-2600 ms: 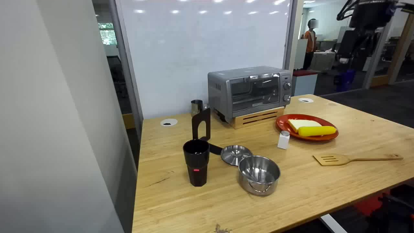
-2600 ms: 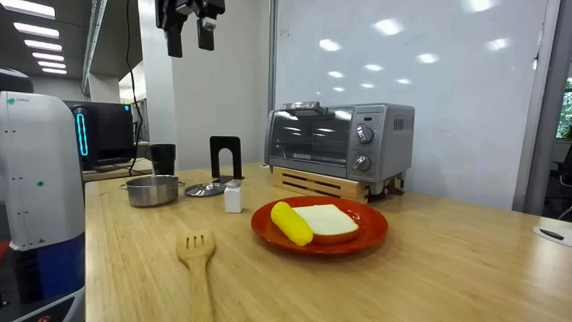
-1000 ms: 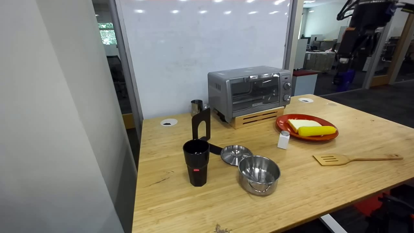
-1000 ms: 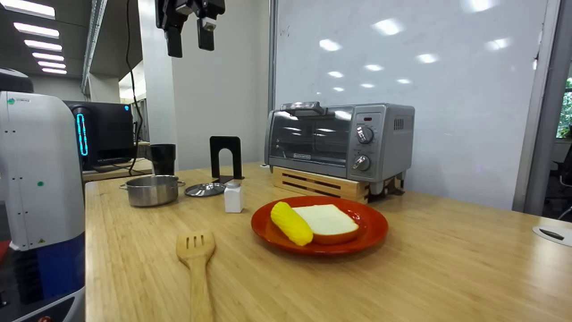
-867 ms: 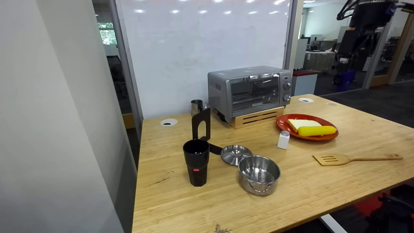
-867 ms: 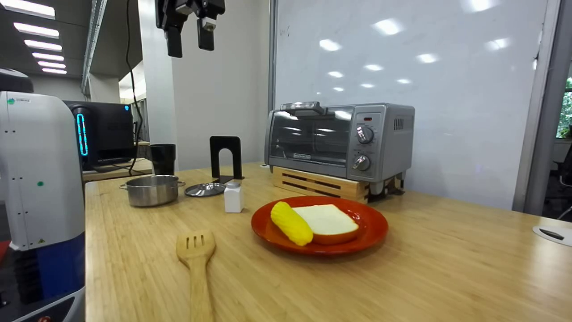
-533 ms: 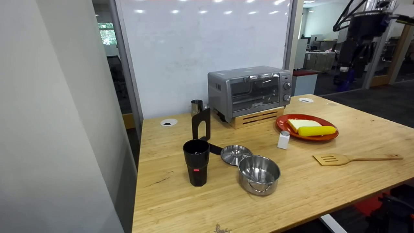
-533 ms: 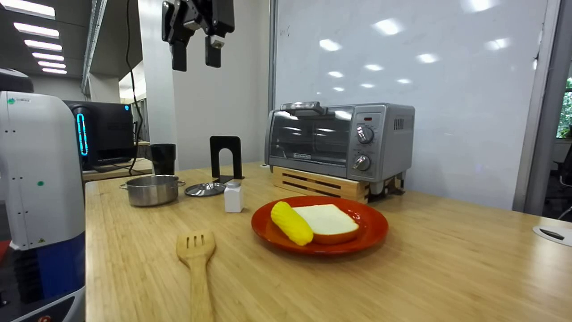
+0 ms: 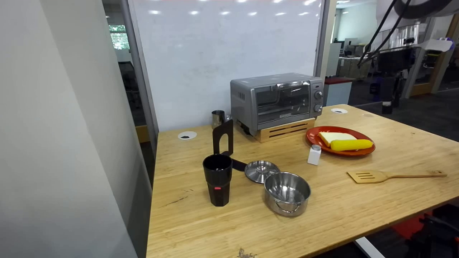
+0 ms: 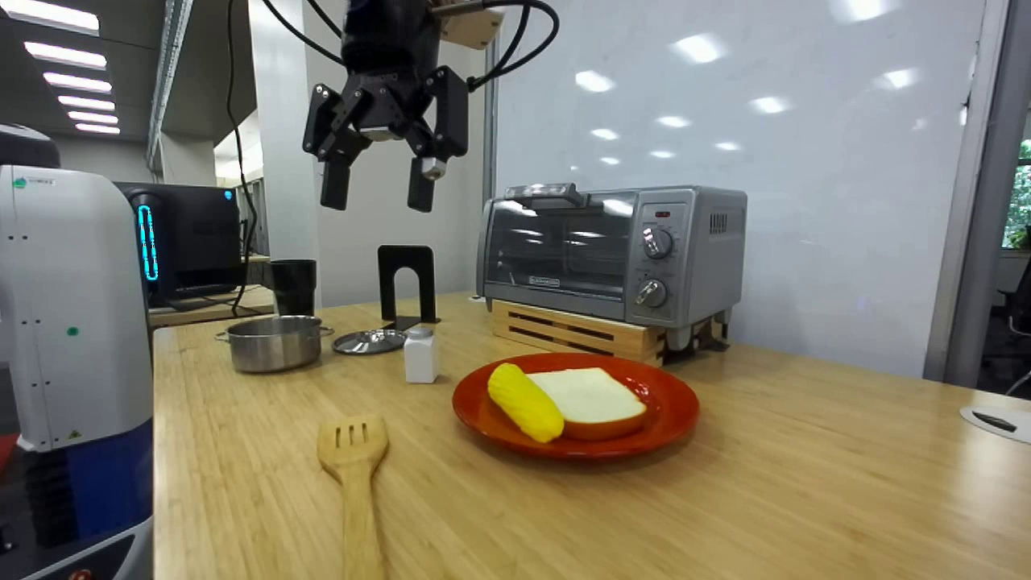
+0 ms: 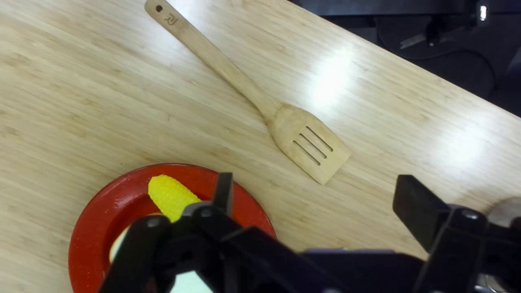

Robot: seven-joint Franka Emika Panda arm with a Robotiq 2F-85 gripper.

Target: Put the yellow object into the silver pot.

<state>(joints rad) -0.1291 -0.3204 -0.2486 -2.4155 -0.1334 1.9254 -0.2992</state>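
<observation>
The yellow object [image 9: 351, 144], ridged like a corn cob, lies on the red plate [image 10: 672, 419] against a slice of bread [image 10: 592, 395]. It shows in both exterior views [image 10: 526, 403] and partly in the wrist view [image 11: 171, 195], where a finger hides its lower end. The silver pot [image 9: 283, 208] stands on the table beside its lid and looks empty; its wall also shows in an exterior view [image 10: 274, 350]. My gripper [image 10: 378, 197] hangs above the table, apart from everything. In the wrist view the gripper [image 11: 315, 195] is wide open, with nothing between its fingers [image 11: 419, 211].
A wooden spatula [image 11: 260, 97] lies near the plate. A white shaker [image 9: 314, 156] stands between plate and pot. The metal lid [image 9: 260, 168], black mug [image 9: 217, 179] and black bookend [image 10: 407, 258] are near the pot. A toaster oven [image 10: 685, 250] stands at the back.
My arm has come down, and the gripper hangs lower, with more of it in view in both exterior views. It stays open. The objects on the table have not moved.
</observation>
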